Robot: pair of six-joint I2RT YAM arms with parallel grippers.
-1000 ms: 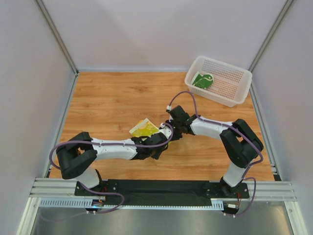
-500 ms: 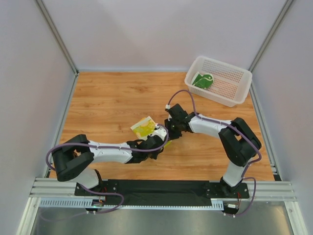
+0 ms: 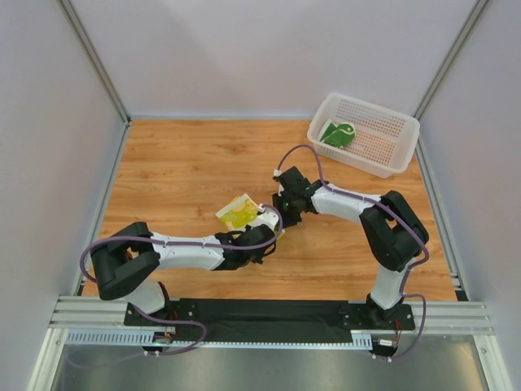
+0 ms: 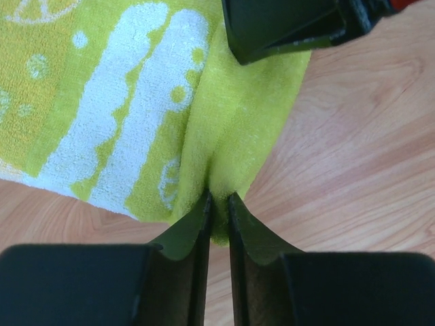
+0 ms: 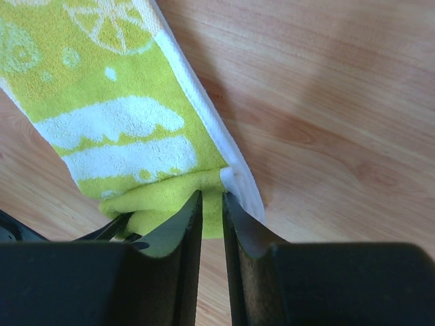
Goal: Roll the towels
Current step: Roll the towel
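A white perforated basket (image 3: 379, 140) sits well beyond the right claw (image 3: 283, 213) and off to its right, at the far corner of the wooden table (image 3: 179, 171) — well apart from either claw. Pale walls (image 3: 269, 57) rise behind and at both sides. Nearer than the left claw (image 3: 265, 234) lies a black base plate (image 3: 269, 314) — then a ribbed aluminium rail (image 3: 94, 314).

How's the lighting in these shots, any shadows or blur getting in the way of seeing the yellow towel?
Top external: even, soft light with no glare; the yellow towel looks small but clear. Left wrist: the towel's weave is sharp, while the left hand is a dark near-silhouette. Right wrist: a soft shadow falls on the table beside the towel, and the right hand is likewise dark.
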